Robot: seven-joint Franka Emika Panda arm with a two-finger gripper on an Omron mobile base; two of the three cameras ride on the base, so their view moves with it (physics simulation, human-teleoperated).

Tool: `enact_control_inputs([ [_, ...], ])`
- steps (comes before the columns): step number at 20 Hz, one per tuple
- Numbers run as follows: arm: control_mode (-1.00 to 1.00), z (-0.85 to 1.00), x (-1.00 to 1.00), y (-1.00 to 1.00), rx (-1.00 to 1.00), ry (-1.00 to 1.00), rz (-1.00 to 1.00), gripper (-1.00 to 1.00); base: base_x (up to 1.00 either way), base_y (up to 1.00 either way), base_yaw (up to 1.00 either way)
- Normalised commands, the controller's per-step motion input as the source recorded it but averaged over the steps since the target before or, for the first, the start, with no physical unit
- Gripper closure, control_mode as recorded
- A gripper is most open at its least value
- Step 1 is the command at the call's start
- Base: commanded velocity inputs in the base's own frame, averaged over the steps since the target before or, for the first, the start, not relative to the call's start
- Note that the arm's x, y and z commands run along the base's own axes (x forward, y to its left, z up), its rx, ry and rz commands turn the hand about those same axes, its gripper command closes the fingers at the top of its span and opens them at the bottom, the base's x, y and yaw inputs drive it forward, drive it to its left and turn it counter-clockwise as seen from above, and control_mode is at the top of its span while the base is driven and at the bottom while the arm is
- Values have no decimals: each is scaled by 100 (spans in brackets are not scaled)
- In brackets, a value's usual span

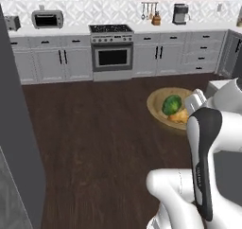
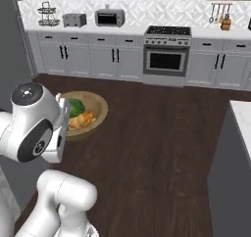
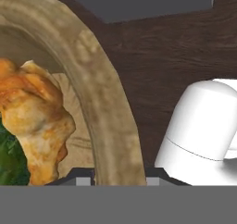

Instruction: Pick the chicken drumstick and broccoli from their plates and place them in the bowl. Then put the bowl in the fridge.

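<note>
Inside the bowl (image 1: 158, 110) sit both foods: broccoli (image 1: 172, 104) at about 12 o'clock, drumstick (image 1: 179, 116) touching it at roughly 4 o'clock. Right base view has the same pair, broccoli (image 2: 74, 107) above drumstick (image 2: 81, 120), bowl (image 2: 97, 108) seen over dark wood floor (image 2: 157, 133). Bowl is carried by the gripper (image 3: 118, 177): hand view shows the rim (image 3: 111, 121) running between the fingertips, jaws closed on it, drumstick (image 3: 37, 121) at 9 o'clock, broccoli (image 3: 10, 158) at 8. Behind, at 12 o'clock: stove (image 1: 111, 50), grey cabinets (image 1: 52, 60).
</note>
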Motion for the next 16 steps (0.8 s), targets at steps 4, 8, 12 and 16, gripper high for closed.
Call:
enact_control_inputs([
  [4, 100, 0, 0, 0, 0, 0, 0, 100, 100, -56, 2],
  [8, 100, 0, 0, 0, 0, 0, 0, 100, 100, -54, 20],
  [12, 100, 0, 0, 0, 0, 0, 0, 100, 100, -32, 29],
  [16, 100, 0, 0, 0, 0, 0, 0, 100, 100, -10, 50],
])
